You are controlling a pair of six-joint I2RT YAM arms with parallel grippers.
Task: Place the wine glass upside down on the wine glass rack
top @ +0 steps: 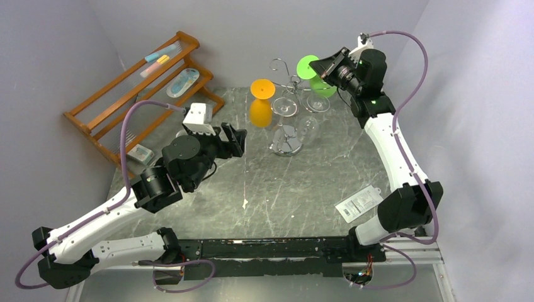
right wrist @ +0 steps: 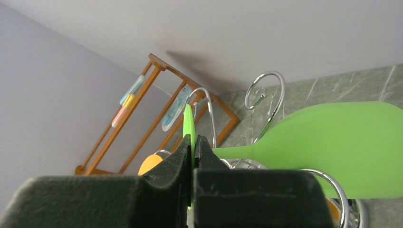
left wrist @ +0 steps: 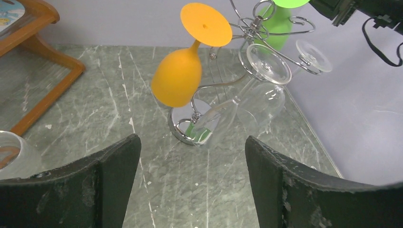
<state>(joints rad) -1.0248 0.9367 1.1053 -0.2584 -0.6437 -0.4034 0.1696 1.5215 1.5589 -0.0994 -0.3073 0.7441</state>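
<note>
My right gripper (top: 324,68) is shut on the flat foot (right wrist: 188,124) of a green wine glass (right wrist: 332,142). It holds the glass upside down, up at the far right arms of the wine glass rack (top: 286,146), a silver wire stand on a round chrome base (left wrist: 183,124). The green bowl (top: 322,88) hangs among the rack's curled loops (right wrist: 266,95). An orange glass (left wrist: 177,80) and clear glasses (left wrist: 266,66) hang upside down on other arms. My left gripper (left wrist: 192,156) is open and empty, high over the table and left of the rack.
An orange-brown wooden shelf (top: 145,88) with small items stands at the back left. A clear jar (left wrist: 9,154) stands close to my left gripper, by the shelf's foot. A flat white packet (top: 357,204) lies on the marble table near the right arm's base.
</note>
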